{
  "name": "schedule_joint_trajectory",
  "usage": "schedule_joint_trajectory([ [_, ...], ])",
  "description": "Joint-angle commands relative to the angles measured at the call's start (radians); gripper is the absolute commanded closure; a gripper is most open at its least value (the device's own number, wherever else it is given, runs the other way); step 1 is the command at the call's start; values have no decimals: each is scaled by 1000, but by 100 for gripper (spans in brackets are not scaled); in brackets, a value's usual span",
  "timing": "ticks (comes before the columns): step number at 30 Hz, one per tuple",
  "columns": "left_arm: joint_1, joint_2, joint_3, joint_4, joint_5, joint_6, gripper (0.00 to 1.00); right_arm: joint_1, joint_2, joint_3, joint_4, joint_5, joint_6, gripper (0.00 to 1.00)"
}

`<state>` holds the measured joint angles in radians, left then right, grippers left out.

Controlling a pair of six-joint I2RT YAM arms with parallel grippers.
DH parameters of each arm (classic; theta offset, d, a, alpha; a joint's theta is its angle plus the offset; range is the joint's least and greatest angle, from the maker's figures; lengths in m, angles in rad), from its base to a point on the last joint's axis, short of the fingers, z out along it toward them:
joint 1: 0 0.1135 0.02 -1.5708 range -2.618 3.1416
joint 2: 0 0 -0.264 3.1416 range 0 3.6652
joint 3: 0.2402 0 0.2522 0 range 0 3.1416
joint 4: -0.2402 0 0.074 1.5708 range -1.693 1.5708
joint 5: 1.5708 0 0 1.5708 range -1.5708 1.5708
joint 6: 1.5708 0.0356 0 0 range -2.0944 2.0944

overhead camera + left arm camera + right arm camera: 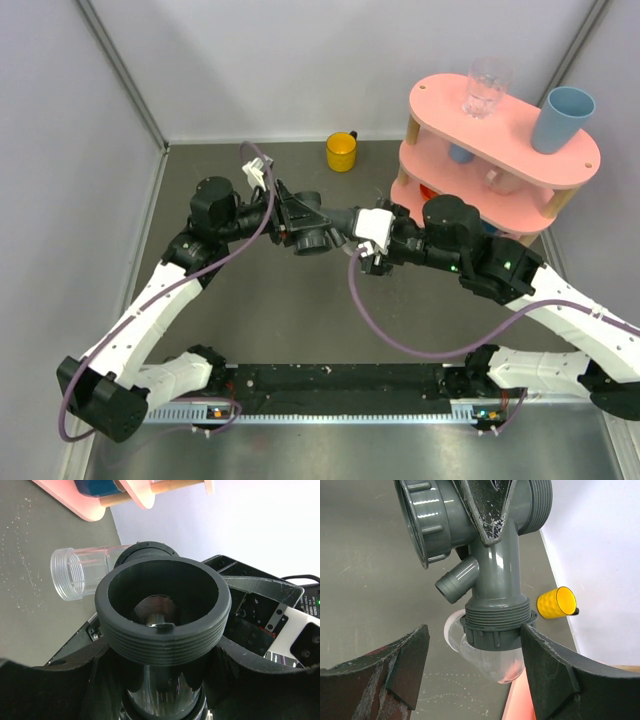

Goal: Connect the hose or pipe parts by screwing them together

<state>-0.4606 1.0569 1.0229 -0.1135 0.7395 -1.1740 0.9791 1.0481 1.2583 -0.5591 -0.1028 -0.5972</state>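
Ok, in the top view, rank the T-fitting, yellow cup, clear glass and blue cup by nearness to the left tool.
1. T-fitting, gripped in the left tool.
2. yellow cup, just beyond, toward the back.
3. clear glass, left end of the pink shelf top.
4. blue cup, its right end.

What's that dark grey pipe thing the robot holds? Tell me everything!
The grey T-shaped fitting looks like shiny hard plastic, with wide threaded round ends, a small side spout and a ridged collar. The left gripper pinches it up in the air. A clear tube sticks out of the collar end, and the right gripper stands open around that collar.
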Motion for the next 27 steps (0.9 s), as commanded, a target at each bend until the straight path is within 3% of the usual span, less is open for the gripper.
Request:
schedule_joint_trajectory([
  [1,-26,-9,85,242,190,7,100,20,50,-19,-25,-113,7,28],
  [6,-26,2,98,198,210,36,100,20,61,-19,-25,-94,-13,28],
  [10,-18,11,102,69,156,61,100,18,44,12,-18,-57,-15,27],
  [16,-1,20,65,202,181,-93,100,-3,-58,-40,48,-49,-44,22],
  [19,5,37,92,181,213,-117,100,-3,-91,-76,70,-17,-64,17],
  [27,7,49,128,135,236,-142,100,-3,-112,-99,145,69,-119,15],
])
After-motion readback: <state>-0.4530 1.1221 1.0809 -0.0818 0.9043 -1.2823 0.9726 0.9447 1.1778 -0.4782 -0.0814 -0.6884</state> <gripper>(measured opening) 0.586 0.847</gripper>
